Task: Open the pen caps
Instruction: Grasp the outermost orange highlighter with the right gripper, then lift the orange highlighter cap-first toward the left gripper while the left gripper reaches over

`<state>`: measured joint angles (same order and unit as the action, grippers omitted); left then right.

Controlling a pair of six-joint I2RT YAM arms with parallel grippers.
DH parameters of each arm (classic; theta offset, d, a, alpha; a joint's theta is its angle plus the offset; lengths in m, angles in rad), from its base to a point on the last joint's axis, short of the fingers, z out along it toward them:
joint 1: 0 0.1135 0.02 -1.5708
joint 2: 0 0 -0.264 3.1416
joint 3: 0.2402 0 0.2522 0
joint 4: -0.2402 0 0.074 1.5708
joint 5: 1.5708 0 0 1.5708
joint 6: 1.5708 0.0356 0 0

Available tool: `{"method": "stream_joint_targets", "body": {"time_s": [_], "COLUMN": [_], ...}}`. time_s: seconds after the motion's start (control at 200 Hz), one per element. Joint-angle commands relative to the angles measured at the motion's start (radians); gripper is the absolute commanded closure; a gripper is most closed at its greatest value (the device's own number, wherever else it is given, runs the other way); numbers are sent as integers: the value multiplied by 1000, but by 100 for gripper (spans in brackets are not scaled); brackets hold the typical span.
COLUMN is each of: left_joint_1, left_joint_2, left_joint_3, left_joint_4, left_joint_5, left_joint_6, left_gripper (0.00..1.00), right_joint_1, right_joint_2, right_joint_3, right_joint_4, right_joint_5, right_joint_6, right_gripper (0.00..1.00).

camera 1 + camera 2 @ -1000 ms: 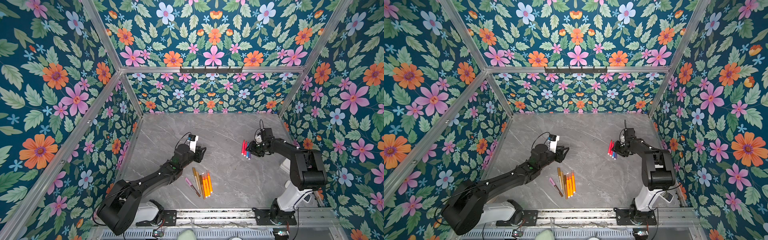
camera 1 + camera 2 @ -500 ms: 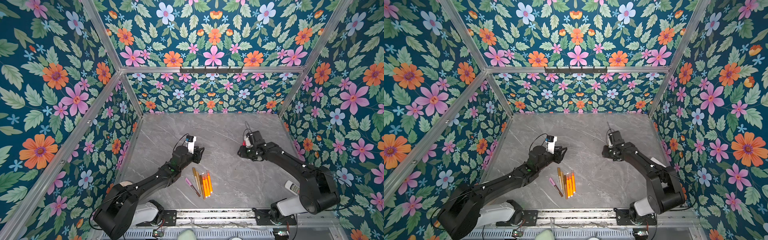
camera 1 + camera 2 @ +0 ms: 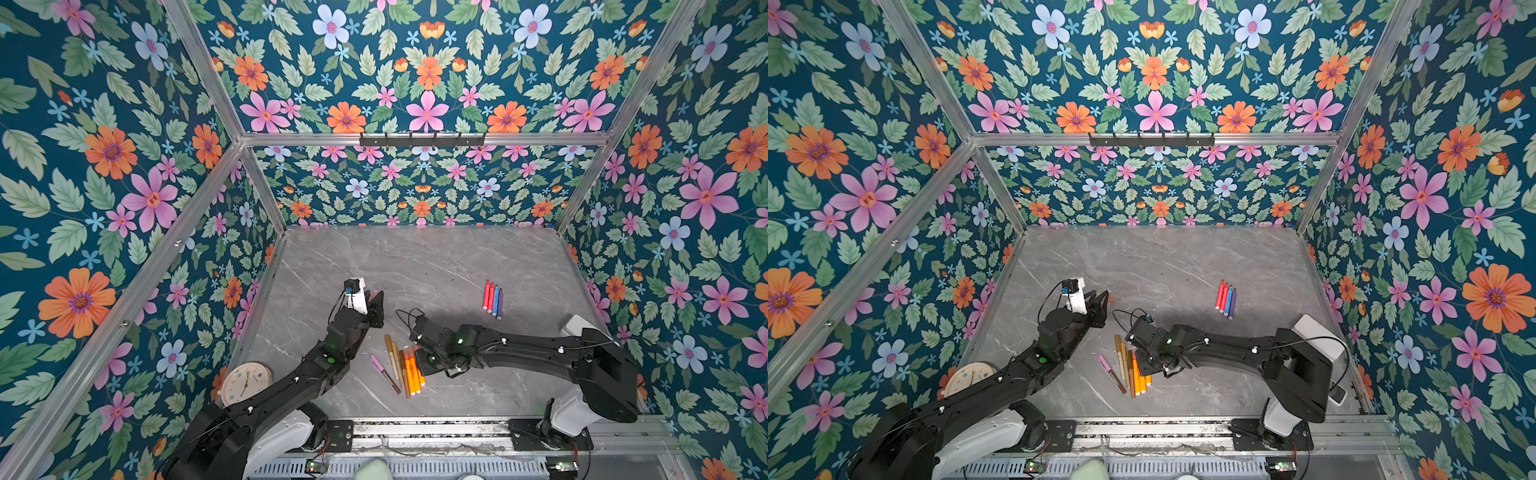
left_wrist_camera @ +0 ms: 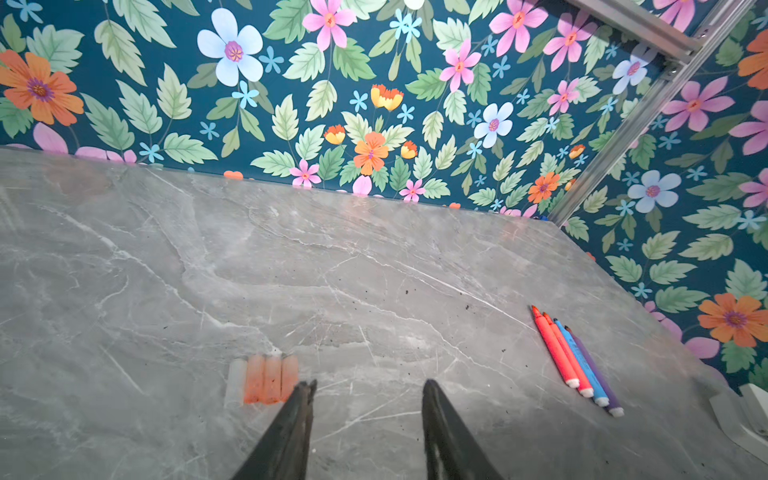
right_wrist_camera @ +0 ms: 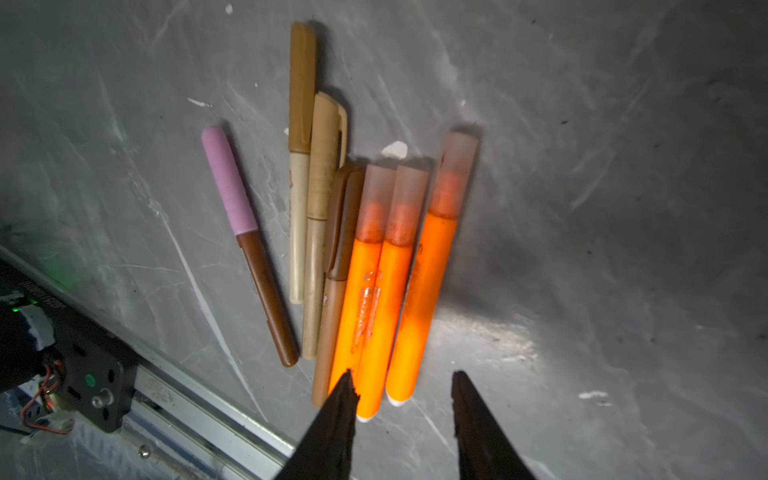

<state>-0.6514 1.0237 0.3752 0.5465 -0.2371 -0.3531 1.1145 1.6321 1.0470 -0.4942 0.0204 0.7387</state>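
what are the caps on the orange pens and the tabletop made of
Caps on the orange pens: likely frosted, see-through plastic; the orange inside shows dimly through. Tabletop: grey veined marble look, soft sheen; real stone or printed laminate cannot be told.

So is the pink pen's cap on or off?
On. In the right wrist view the pink cap sits snug over one end of its brown barrel, with no gap between them.

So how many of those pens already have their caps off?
4, side by side on the table's right half: a red pen, a second red pen, a blue pen, and a purple pen nearest the right wall. None seems hidden.
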Motion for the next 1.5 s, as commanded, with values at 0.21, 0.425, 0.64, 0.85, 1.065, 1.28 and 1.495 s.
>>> {"method": "stream_joint_targets", "body": {"time_s": [0.21, 0.425, 0.64, 0.85, 1.065, 1.28, 1.495], "left_joint_1": [1, 1, 1, 1, 1, 1, -2], "left_joint_2": [26, 35, 36, 30, 30, 33, 227], "left_joint_3": [13, 17, 19, 19, 22, 22, 127], "left_joint_4": [25, 27, 27, 24, 21, 28, 52], "left_joint_5": [-14, -2, 5, 11, 15, 46, 360], "left_joint_6": [3, 2, -1, -1, -1, 2, -27], "left_gripper": [55, 55, 55, 55, 55, 55, 41], "right_joint_1": [48, 48, 48, 47, 16, -101, -226], "right_joint_2": [100, 110, 139, 154, 116, -80, -395], "right_joint_3": [19, 15, 19, 22, -31, -178, -308], "right_joint_4": [-63, -74, -89, -108, -90, -62, 14], "right_joint_5": [58, 77, 86, 105, 108, 90, -15], "right_joint_6": [94, 104, 110, 113, 119, 85, -37], "right_gripper": [62, 63, 65, 69, 80, 98, 100]}}
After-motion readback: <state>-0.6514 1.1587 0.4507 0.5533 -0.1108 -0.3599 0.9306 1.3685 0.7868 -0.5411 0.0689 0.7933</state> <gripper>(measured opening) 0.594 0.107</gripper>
